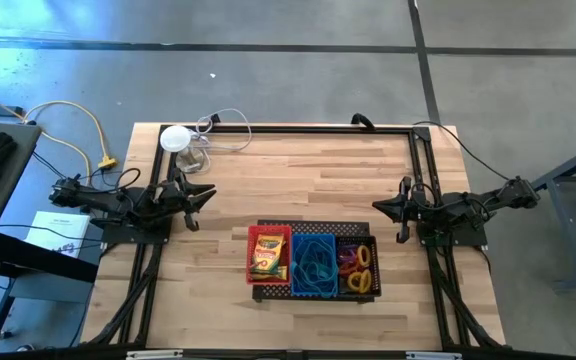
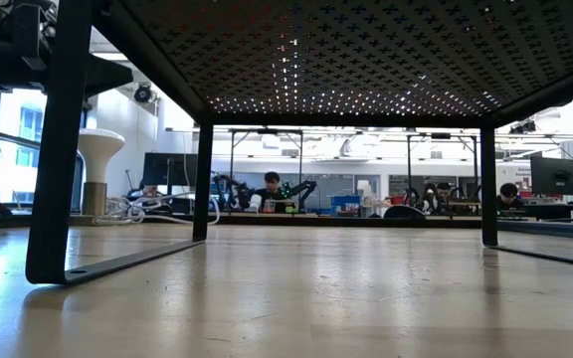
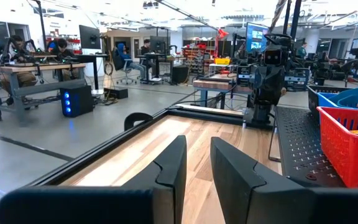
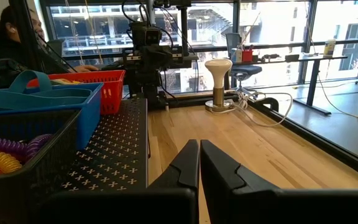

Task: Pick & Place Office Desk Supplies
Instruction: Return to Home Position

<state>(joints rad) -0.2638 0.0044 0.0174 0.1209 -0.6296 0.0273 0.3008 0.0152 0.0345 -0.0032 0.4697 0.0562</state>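
Both arms are sitting pulled in at the L and R sides of the table (image 1: 298, 180), facing each other across the middle. Left gripper (image 3: 197, 146) is hovering over the wood w/ fingers parted a little, nothing between them. Right gripper (image 4: 199, 149) is showing fingers pressed nearly together, also empty. Reads like a parked pose, so I'm judging the job as basically done.

Supplies are all sitting on the perforated black shelf (image 4: 114, 155) at the near middle. Red basket (image 1: 252, 250) is on the left w/ a crayon box (image 1: 265, 258) inside, and blue basket (image 1: 296, 268) is in the centre. Black mesh basket (image 1: 376, 270) is on the right, holding rubber-band loops (image 1: 356, 262) in yellow, orange and purple. The three are lining up side by side, touching, filling the shelf top approx. edge to edge, w/ nothing overhanging that I can see.

Room: bare wood is lying open between shelf and far edge, and under the shelf too, per the low view. Only clutter is the white disc on a stand (image 1: 175, 138) w/ its cable (image 1: 223, 135) at the far left corner, near the left arm. Care needed there if it swings far.
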